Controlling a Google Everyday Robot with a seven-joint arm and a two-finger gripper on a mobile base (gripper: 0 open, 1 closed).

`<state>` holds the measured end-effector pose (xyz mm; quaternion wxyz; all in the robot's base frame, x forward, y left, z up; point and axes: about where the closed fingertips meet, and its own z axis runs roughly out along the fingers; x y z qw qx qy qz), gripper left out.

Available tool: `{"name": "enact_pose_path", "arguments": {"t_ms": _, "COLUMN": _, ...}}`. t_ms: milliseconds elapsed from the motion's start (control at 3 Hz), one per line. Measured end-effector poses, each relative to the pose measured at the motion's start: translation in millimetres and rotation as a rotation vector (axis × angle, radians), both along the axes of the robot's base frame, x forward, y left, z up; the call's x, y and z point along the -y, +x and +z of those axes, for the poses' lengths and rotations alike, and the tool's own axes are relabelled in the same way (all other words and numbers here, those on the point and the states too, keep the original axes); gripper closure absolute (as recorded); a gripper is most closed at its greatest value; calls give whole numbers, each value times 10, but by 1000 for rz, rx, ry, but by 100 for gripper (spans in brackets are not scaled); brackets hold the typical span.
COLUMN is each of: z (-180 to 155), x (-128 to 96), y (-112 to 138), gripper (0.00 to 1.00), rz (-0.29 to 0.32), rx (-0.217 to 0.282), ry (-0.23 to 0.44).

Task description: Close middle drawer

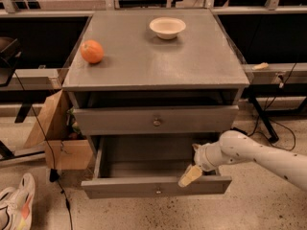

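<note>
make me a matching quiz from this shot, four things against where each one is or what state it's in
Things:
1 orange
2 bowl
3 middle drawer
4 gripper

Places or states:
A pulled far out
B left side of the cabinet top
C just behind the open drawer's front, right of its knob
D back of the cabinet top, near the middle

Pairs: 1-B, 2-D, 3-A, 4-C

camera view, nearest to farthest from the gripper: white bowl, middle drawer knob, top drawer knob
The gripper sits at the front right of the open middle drawer.
1. middle drawer knob, just left of it.
2. top drawer knob, above and left.
3. white bowl, back of the cabinet top.
</note>
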<state>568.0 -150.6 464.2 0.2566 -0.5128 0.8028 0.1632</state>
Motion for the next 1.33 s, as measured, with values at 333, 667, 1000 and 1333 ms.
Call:
{"name": "enact_pose_path", "arguments": {"t_ms": 333, "z": -111, "x": -107, "y": -43, "gripper": 0, "rz": 18, "rx": 27, "ry": 14}}
{"name": "enact_pose_path", "arguments": {"t_ms": 667, "z": -260, "x": -197, "y": -28, "gripper": 19, "rz": 34, "rx": 35, "ry": 24}}
{"name": "enact_pose_path", "arguments": {"t_ms": 1000, "z": -367, "x": -239, "y": 30, "gripper": 41, "rz": 49, "rx": 29, "ry": 26}}
{"name": "enact_pose_path", "arguments": {"t_ms": 1333, "z": -390, "x": -249, "y": 47, "gripper": 65, "rz": 53, "rx": 25, "ry": 28}}
